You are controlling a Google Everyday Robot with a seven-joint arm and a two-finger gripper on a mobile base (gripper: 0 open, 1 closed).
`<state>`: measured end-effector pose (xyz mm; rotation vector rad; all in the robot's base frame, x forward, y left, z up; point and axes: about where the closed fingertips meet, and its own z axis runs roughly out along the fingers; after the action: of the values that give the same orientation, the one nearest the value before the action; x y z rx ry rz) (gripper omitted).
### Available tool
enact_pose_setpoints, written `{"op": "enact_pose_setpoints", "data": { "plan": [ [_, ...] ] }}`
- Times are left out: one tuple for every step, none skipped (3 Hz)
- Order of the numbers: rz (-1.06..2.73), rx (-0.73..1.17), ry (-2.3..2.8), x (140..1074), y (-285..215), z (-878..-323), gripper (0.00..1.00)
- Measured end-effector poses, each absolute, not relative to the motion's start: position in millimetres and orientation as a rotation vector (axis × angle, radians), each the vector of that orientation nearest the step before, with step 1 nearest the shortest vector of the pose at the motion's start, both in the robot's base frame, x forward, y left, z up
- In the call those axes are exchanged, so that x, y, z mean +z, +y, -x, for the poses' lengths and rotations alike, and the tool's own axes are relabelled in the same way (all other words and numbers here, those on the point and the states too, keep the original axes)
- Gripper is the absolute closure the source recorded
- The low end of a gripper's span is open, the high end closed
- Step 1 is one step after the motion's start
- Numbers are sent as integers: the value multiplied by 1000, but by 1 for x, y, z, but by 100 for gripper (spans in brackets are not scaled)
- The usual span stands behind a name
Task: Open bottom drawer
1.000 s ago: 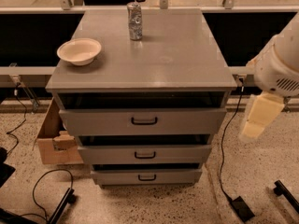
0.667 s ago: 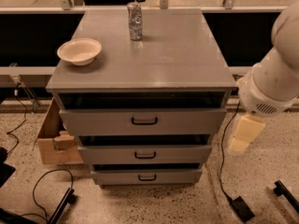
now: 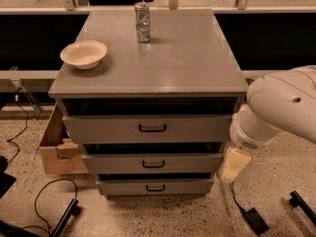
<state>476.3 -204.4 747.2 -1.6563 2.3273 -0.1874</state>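
Bottom drawer (image 3: 121, 186) at foot of cabinet (image 3: 187, 58): looks fully shut, loop handle (image 3: 155, 187) untouched. Nothing done yet. My gripper (image 3: 231, 168) hangs off the cabinet's right edge, above and apart from that handle; open or closed, cannot tell. Left: reach, grip, pull

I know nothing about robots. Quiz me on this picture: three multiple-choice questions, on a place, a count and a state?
1. Where is the end effector relative to the cabinet? A) above it B) to its right, low down C) to its left
2. How many drawers does it have? A) two B) three C) five
3. The handle of the bottom drawer is: A) gripped B) missing C) untouched
Answers: B, it hangs beside the middle drawer; B, a top drawer sits above those two; C, nothing touches it.
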Motion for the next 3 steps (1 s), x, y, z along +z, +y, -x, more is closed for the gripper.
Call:
{"op": "enact_pose_setpoints", "data": {
  "plan": [
    [1657,-188,2327,747,-204,-476,0],
    [1671,-148,2351,712,-199,-470,0],
    [1687,-109,2375,659,-199,-465,0]
  ]
}}
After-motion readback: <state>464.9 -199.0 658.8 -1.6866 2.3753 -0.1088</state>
